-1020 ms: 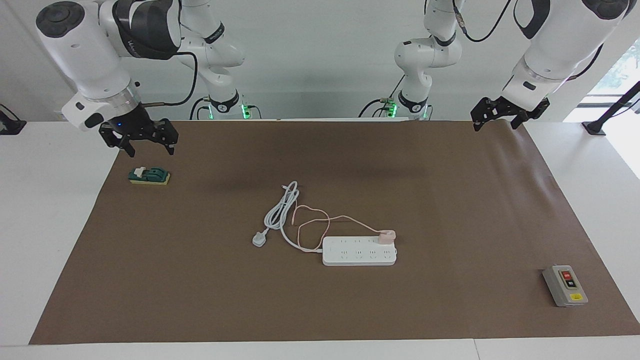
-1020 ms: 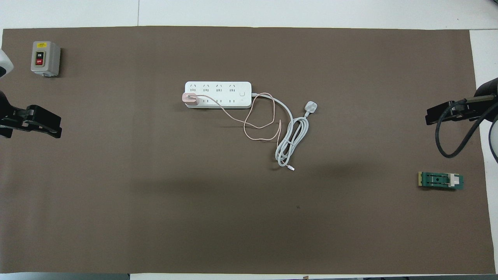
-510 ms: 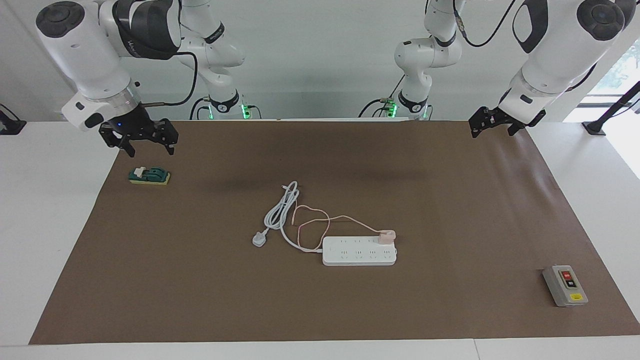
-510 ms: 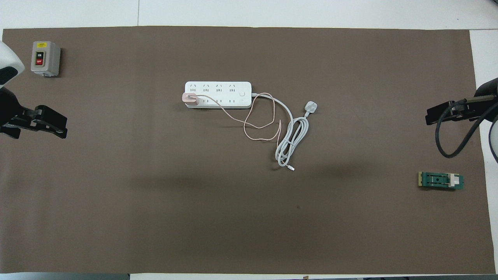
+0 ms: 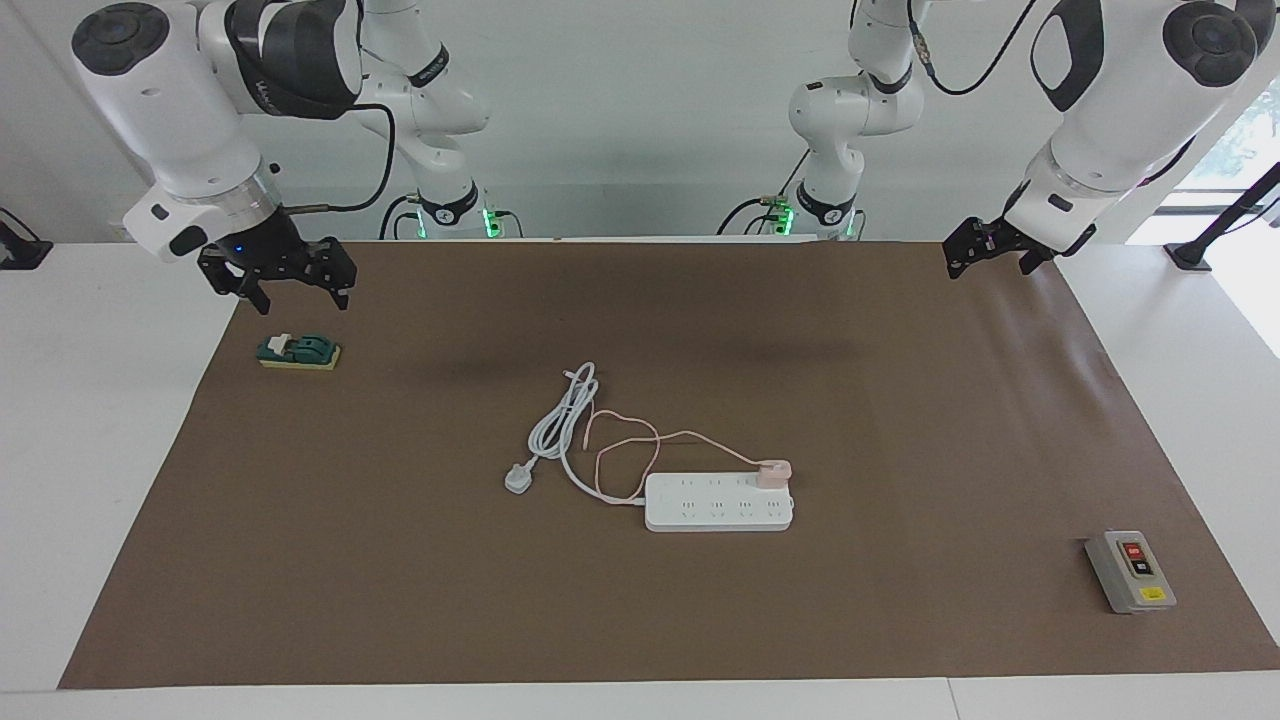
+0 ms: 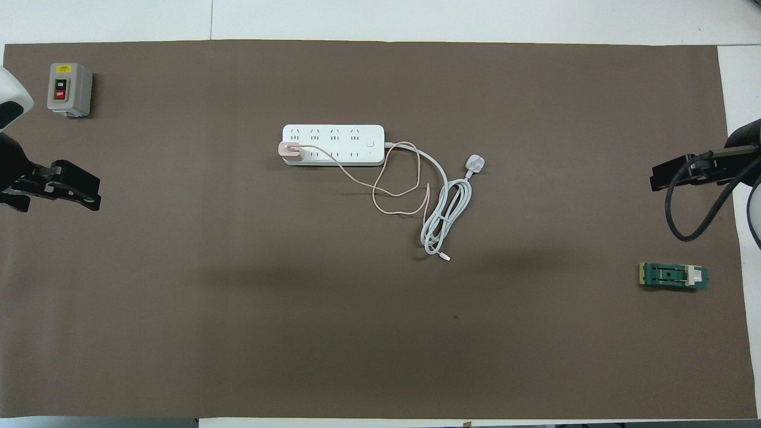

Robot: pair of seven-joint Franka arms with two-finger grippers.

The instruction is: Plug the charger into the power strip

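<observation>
charger (image 5: 773,472) | seated on power strip (image 5: 718,503) end | strip lies lengthwise along table

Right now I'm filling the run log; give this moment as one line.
charger: seated on power strip | left gripper: open, empty | right gripper: open, empty

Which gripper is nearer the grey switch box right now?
Left. The left gripper hangs open beside the grey switch box at that end of the mat; the right gripper, also open, is at the other end.

The grey switch box (image 6: 69,89) bears what look like ON and OFF buttons.
</observation>
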